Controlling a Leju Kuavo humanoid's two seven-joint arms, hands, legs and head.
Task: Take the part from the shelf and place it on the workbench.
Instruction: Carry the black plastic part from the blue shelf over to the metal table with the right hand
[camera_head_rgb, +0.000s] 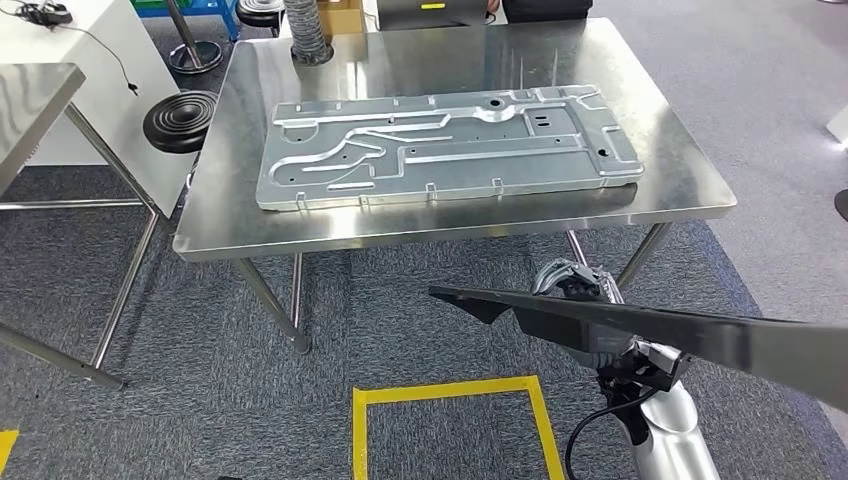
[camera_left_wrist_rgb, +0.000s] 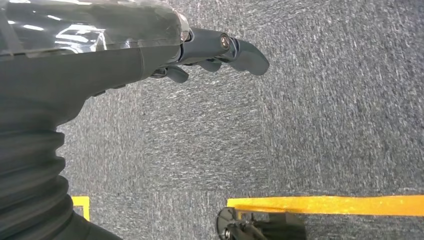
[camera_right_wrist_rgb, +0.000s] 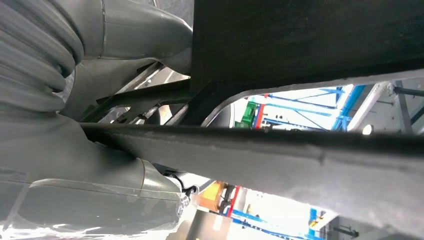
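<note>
The right hand (camera_head_rgb: 578, 285) gripped one long dark part (camera_head_rgb: 660, 330), held low in front of the worktop's (camera_head_rgb: 690, 190) near edge and slanting off to the right; in the right wrist view the part (camera_right_wrist_rgb: 310, 45) lay against the hand (camera_right_wrist_rgb: 125, 55). The left hand (camera_left_wrist_rgb: 210, 52) hung over grey carpet (camera_left_wrist_rgb: 300, 125), holding nothing, fingers gently curled and apart. One stamped metal panel (camera_head_rgb: 440, 145) lay flat on the worktop, with bare steel around it. A yellow floor marking (camera_head_rgb: 450, 395) lay below.
</note>
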